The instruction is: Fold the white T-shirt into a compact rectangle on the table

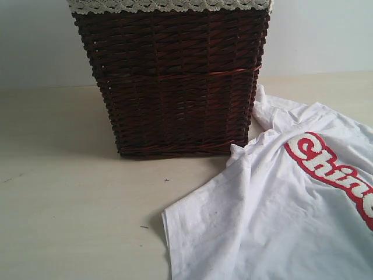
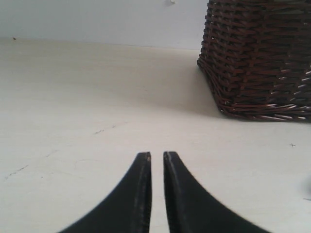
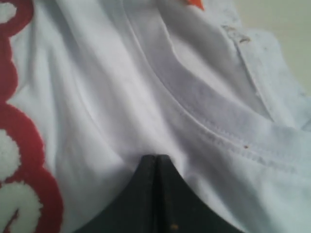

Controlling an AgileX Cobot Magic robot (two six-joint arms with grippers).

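White T-shirt (image 1: pixel 274 221): soft, light, limp, spread rumpled on the tabletop (image 1: pixel 70 192), its collar (image 3: pixel 206 99) just beyond the right jaws. We would grip hem and shoulders. Right jaws closed against cloth; we cannot tell if any is pinched. Left jaws nearly together, empty, over smooth tabletop, with the wicker basket (image 2: pixel 257 53) ahead.

Behind the dark wicker basket (image 1: pixel 175 81) I see a plain, pale bluish-white wall (image 1: pixel 35 41). Light is soft and even; left of the basket a faint shadow lies on the beige table (image 1: pixel 70 204)
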